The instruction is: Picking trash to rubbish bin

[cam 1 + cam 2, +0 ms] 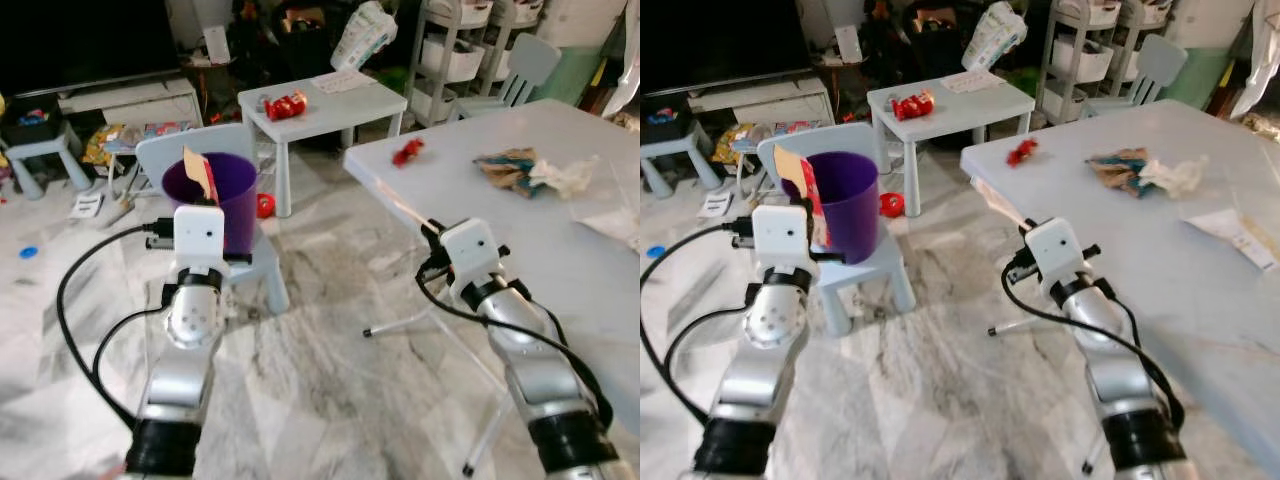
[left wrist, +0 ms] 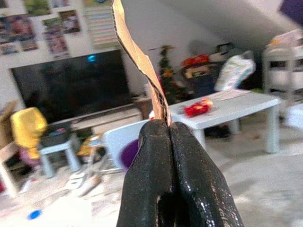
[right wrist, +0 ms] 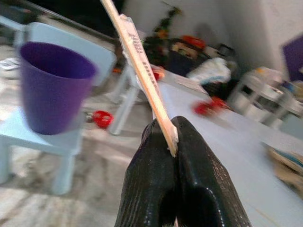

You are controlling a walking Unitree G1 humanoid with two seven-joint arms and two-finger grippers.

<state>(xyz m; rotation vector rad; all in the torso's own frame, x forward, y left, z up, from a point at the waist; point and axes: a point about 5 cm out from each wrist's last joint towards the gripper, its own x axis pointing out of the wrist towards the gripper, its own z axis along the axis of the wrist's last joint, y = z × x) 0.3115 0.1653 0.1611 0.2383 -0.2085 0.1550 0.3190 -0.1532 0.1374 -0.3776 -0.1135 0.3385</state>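
Observation:
A purple bin (image 1: 228,198) stands on the seat of a small pale blue chair (image 1: 262,268). My left gripper (image 2: 168,128) is shut on a flat tan and red piece of cardboard, held upright at the bin's near left rim. My right gripper (image 3: 172,138) is shut on a thin flat card strip (image 3: 137,56), which sticks out beside the near corner of the grey table (image 1: 560,260). On that table lie a red wrapper (image 1: 407,152) and a crumpled brown and white paper heap (image 1: 530,170).
A low white table (image 1: 330,108) behind the chair carries a red packet (image 1: 285,104) and a sheet of paper. Toys and papers litter the floor at the left by a TV stand. A red round thing (image 1: 265,206) lies on the marble floor. Shelving and another small chair stand at the back right.

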